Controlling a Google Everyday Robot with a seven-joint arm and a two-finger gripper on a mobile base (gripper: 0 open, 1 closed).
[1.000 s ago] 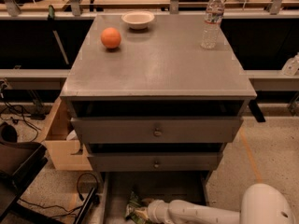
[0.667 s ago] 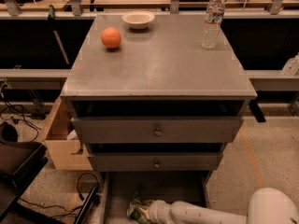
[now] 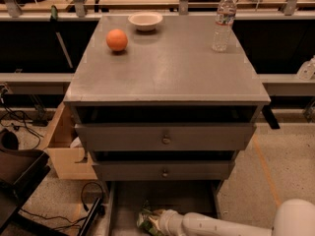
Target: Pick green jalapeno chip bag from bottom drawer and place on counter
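Note:
The green jalapeno chip bag (image 3: 146,220) lies crumpled on the floor of the pulled-out bottom drawer (image 3: 162,196), near its front left, at the lower edge of the camera view. My white arm reaches in from the lower right, and the gripper (image 3: 157,223) is right against the bag's right side, partly buried in the foil. The counter (image 3: 167,70) is the grey cabinet top above, far from the gripper.
On the counter stand an orange ball (image 3: 117,40) at the back left, a white bowl (image 3: 145,20) at the back and a water bottle (image 3: 224,20) at the back right. Two knobbed drawers (image 3: 165,137) overhang the bottom drawer. A cardboard box (image 3: 61,149) and cables sit to the left.
The bulky white part of my arm at the lower right has drifted a little rightward and down. The gripper stays at the bag, which has barely shifted.

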